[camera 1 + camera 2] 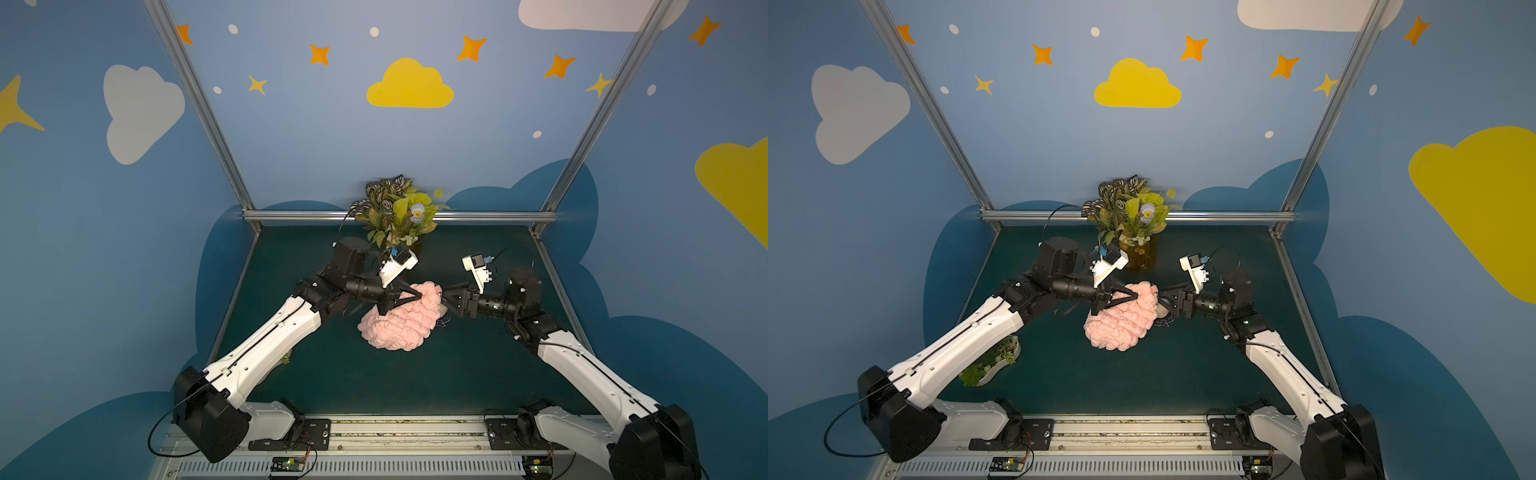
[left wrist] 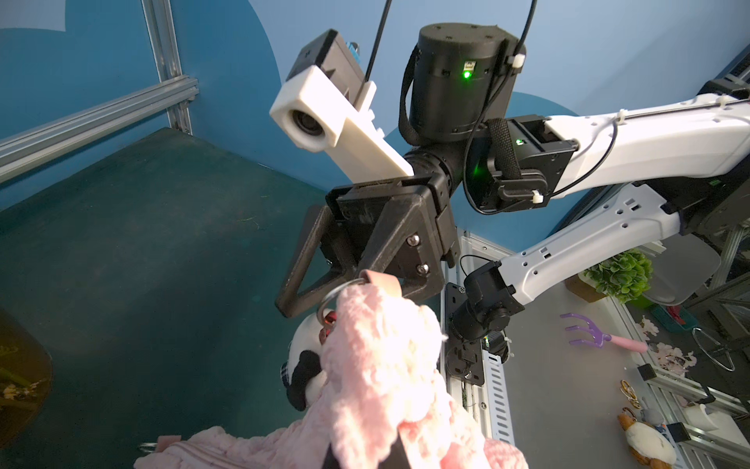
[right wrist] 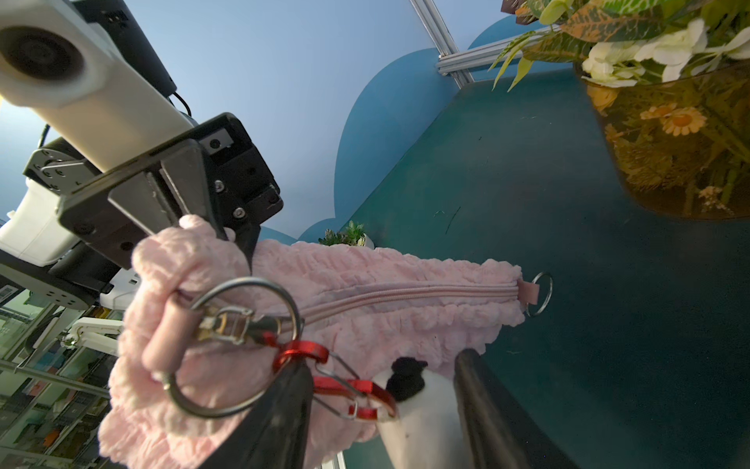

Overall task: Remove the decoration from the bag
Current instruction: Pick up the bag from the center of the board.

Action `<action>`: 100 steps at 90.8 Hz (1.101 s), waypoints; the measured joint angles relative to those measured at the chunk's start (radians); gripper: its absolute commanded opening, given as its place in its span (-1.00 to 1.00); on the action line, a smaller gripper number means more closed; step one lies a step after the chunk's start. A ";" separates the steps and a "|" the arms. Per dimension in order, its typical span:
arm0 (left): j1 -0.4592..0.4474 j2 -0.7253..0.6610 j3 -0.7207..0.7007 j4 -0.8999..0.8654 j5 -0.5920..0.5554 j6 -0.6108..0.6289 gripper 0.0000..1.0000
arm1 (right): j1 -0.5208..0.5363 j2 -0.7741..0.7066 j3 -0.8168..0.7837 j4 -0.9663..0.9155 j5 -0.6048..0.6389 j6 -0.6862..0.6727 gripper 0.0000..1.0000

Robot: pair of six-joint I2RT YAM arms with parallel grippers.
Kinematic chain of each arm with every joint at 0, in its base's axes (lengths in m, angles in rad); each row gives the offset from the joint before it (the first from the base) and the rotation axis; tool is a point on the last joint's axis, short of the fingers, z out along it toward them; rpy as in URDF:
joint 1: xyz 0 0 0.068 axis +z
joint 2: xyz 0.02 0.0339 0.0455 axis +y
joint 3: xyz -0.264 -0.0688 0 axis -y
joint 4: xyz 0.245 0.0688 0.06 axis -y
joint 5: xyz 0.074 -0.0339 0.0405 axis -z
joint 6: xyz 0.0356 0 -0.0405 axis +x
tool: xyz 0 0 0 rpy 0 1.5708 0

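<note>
The pink puffy bag (image 1: pixel 399 324) (image 1: pixel 1121 324) hangs tilted above the green mat, with my left gripper (image 1: pixel 419 296) (image 2: pixel 365 457) shut on its upper corner. A large metal ring (image 3: pixel 292 308) at the zipper end carries a red clip (image 3: pixel 302 353). From that clip hangs the decoration (image 3: pixel 422 414) (image 2: pixel 302 357), a small white plush with a black patch. My right gripper (image 3: pixel 383 361) (image 1: pixel 444 299) is open and straddles it. One finger is beside the plush, the other against the clip. In both top views the bag and the right gripper hide most of the decoration.
An amber vase of foliage (image 1: pixel 1140 257) (image 3: pixel 682 162) stands at the back of the mat, just behind the left wrist. A white planter of succulents (image 1: pixel 992 361) lies under the left arm. A second ring (image 3: pixel 539 292) hangs at the bag's far end. Metal rails (image 1: pixel 399 216) edge the mat.
</note>
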 measured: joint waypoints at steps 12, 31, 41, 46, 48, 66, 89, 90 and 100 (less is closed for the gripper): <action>0.014 0.000 0.000 0.002 0.012 -0.016 -0.95 | 0.019 0.014 0.000 -0.014 -0.007 -0.027 0.17; 0.048 0.005 0.013 0.023 0.053 -0.050 -0.96 | 0.036 0.018 0.000 -0.028 -0.007 -0.055 0.21; 0.058 0.005 0.015 0.023 0.061 -0.052 -0.95 | 0.034 0.005 0.000 -0.059 0.006 -0.068 0.22; 0.063 0.005 0.015 0.023 0.064 -0.051 -0.96 | 0.031 -0.021 0.000 -0.081 0.018 -0.069 0.23; 0.065 0.005 0.015 0.023 0.066 -0.051 -0.96 | 0.028 -0.036 0.000 -0.092 0.024 -0.070 0.24; 0.093 0.006 0.015 0.024 0.117 -0.052 -0.96 | 0.000 -0.247 0.000 -0.141 0.096 -0.031 0.45; 0.104 0.074 0.059 0.009 0.209 -0.051 -0.96 | 0.008 -0.221 0.067 -0.166 0.111 -0.010 0.48; 0.104 0.079 0.063 0.008 0.214 -0.051 -0.96 | 0.010 -0.212 0.074 -0.167 0.111 -0.009 0.48; 0.104 0.100 0.072 -0.002 0.243 -0.051 -0.96 | 0.019 -0.155 0.129 -0.181 0.111 -0.013 0.46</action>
